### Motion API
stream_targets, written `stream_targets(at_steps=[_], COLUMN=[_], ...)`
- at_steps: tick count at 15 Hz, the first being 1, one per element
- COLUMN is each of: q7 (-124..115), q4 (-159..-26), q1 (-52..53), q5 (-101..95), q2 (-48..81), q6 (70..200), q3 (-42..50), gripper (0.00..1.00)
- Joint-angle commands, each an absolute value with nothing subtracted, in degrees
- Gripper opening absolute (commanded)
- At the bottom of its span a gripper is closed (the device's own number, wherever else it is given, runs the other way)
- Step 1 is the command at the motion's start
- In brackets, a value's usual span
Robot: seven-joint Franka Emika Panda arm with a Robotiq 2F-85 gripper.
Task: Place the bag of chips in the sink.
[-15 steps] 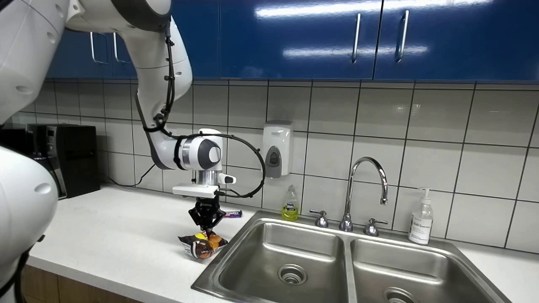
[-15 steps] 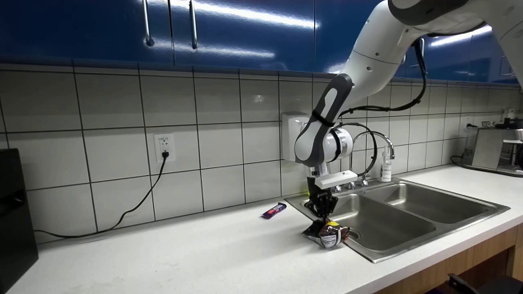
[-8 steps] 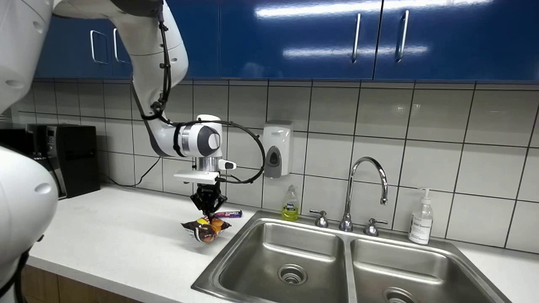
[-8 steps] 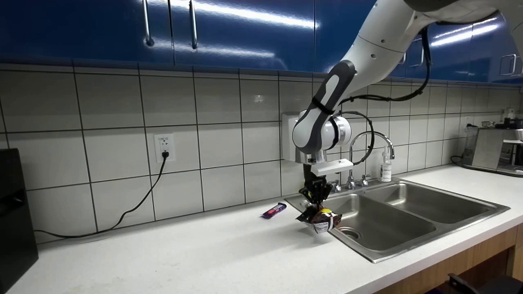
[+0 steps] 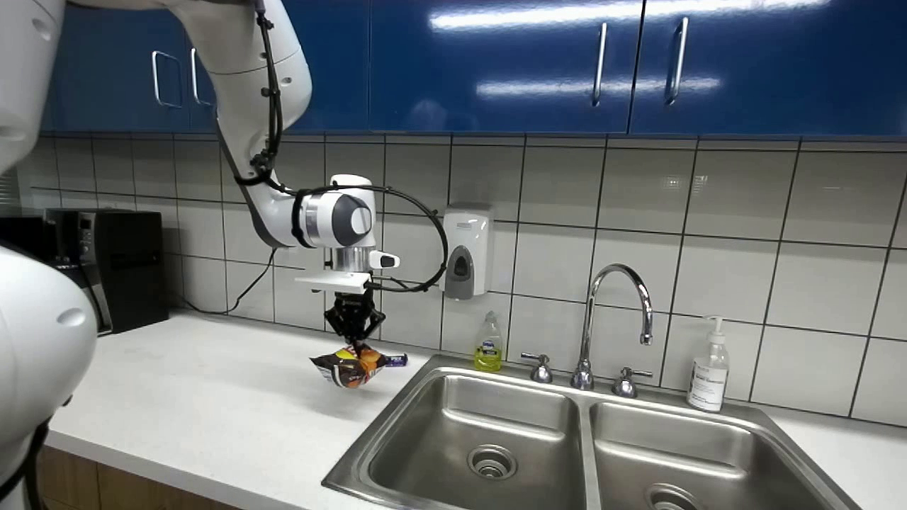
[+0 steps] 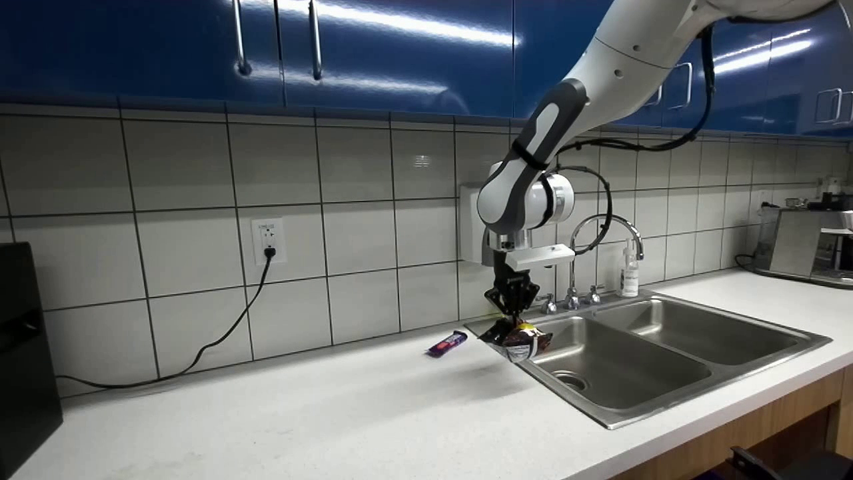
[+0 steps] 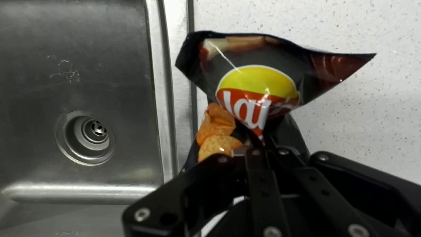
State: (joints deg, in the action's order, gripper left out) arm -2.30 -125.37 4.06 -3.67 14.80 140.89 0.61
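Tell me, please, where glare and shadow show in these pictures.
Wrist view: bright highlights on the bag, a gleaming band in the sink; both exterior views: white glare streaks on the cabinets, a soft shadow on the counter beneath the bag.

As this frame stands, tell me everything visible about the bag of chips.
The bag of chips is glossy, dark, creased film, apparently plastic, with a yellow-and-red Lay's logo and pictured orange chips. The gripper pinches it near its middle; it hangs above the counter beside the sink, ends flaring, touching nothing else. No opening shows.
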Motion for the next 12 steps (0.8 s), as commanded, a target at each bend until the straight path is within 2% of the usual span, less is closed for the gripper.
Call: stream_targets(at_steps=[1,12], q7=[-2.4,-2.4], q4=[-126.1,-126.9], q1=[2.0,-5.1], q5=[-2.4,1.2], q2=[12.8,11.1], q6=[140.8,142.8], q3=[0.9,6.4], gripper=[0.0,0.0])
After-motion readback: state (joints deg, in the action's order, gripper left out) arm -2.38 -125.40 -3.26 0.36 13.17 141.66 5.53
